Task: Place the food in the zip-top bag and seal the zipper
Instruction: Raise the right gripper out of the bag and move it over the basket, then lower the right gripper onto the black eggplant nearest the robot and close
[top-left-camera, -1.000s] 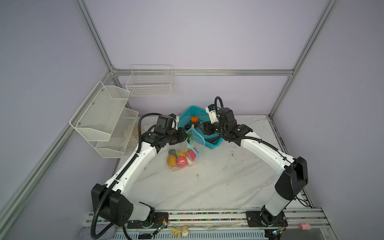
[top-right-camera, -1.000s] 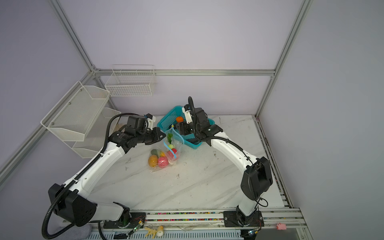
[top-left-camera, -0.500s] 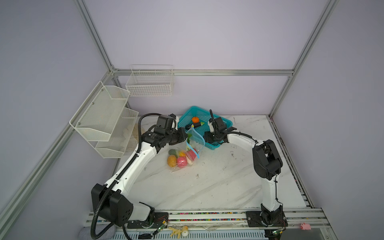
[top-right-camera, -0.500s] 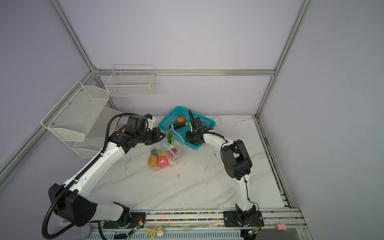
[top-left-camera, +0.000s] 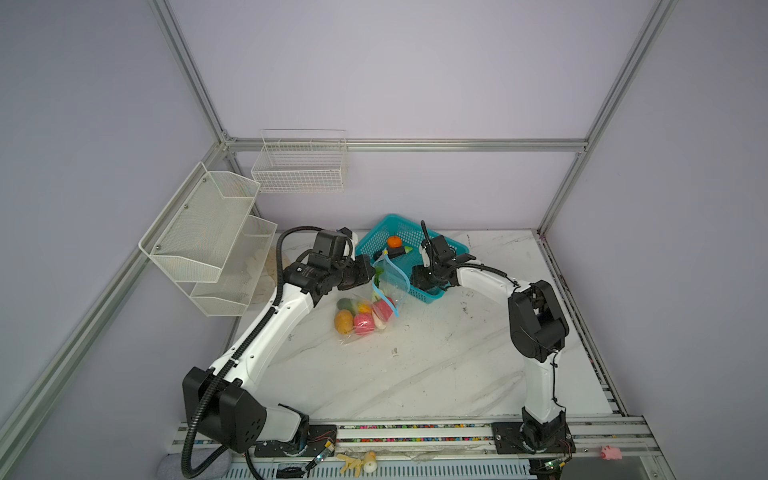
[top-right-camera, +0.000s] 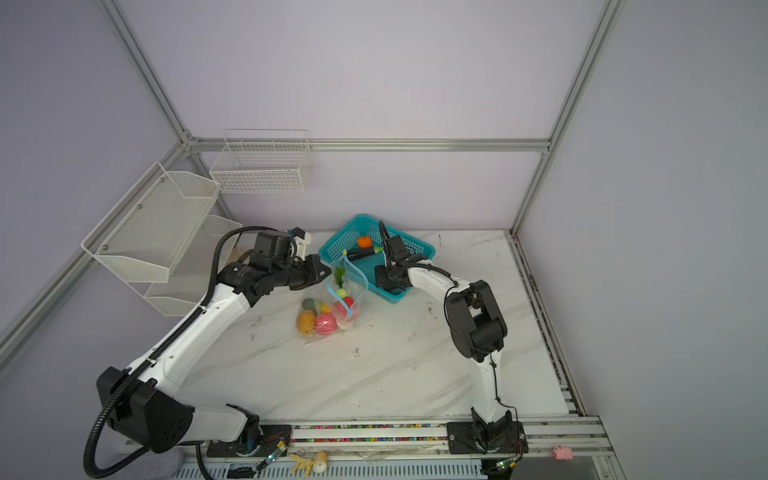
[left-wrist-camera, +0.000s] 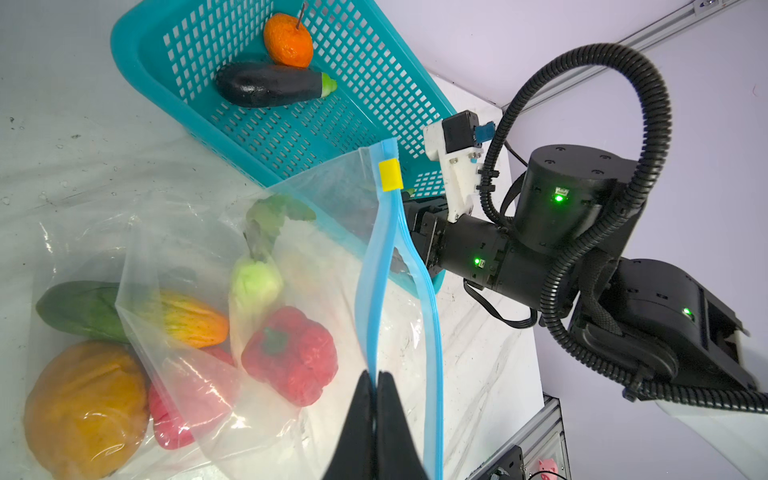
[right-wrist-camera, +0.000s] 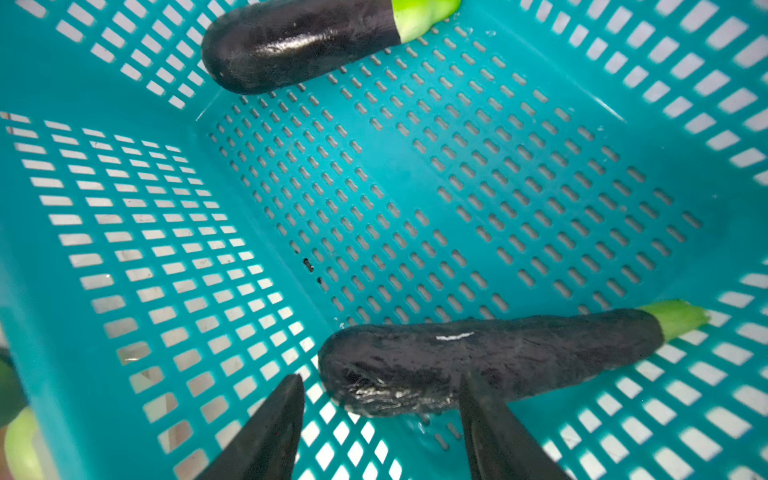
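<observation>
Food (top-left-camera: 363, 324) is split between 2 places. Most of it sits in the zip-top bag (left-wrist-camera: 324, 266), whose lower part lies on the marble table (top-left-camera: 415, 374) just beside the teal basket (left-wrist-camera: 166, 83). Through the clear plastic the left wrist view shows a red pepper (left-wrist-camera: 291, 353), a pink-red piece (left-wrist-camera: 178, 415), a large yellow-orange fruit (left-wrist-camera: 83, 407), a green cucumber (left-wrist-camera: 79, 309), a yellow-orange pod (left-wrist-camera: 187, 322) and a white radish with green leaves (left-wrist-camera: 255, 282).

The left gripper (left-wrist-camera: 376, 376) has its jaws pressed together on the zipper (left-wrist-camera: 370, 299). It pinches 1 side of the light-blue strip and holds the bag's mouth up off the table. The other side of the strip bows away, so the mouth stands partly open. A yellow slider (left-wrist-camera: 390, 175) sits at the far end of the strip, next to the basket's wall.

3 pieces lie in the basket: an orange (left-wrist-camera: 289, 39), an eggplant (left-wrist-camera: 270, 85) right beside it, and another eggplant (right-wrist-camera: 540, 353) lying apart from them.

The right gripper (right-wrist-camera: 381, 376) reaches down into the basket with its jaws apart, straddling the blunt end of that last eggplant. 1 finger (right-wrist-camera: 494, 432) crosses in front of the dark skin, and the other finger (right-wrist-camera: 270, 432) stands just clear of it. Whether either one presses on the eggplant I cannot tell. In both top views the bag stands between the 2 grippers.
</observation>
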